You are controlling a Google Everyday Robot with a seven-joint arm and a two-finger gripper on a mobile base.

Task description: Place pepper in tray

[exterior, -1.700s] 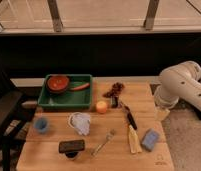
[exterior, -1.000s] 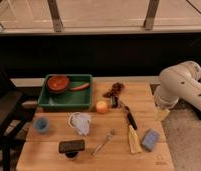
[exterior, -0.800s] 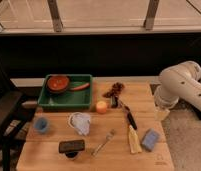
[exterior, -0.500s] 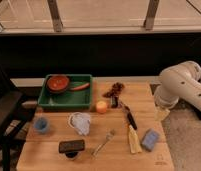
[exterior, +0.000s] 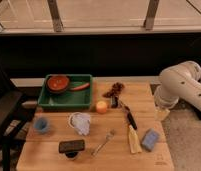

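Note:
The green tray stands at the table's back left. In it are a red bowl and, to the bowl's right, a slim red-orange pepper lying flat. A dark red-brown bunch lies on the table just right of the tray. My white arm is folded beyond the table's right edge, far from the tray. The gripper is at the arm's lower end beside the table's right edge, holding nothing that I can see.
On the wooden table: an orange round thing, a small blue cup, a white crumpled item, a black block, a fork, a black-handled tool, a blue sponge. A dark chair stands at the left.

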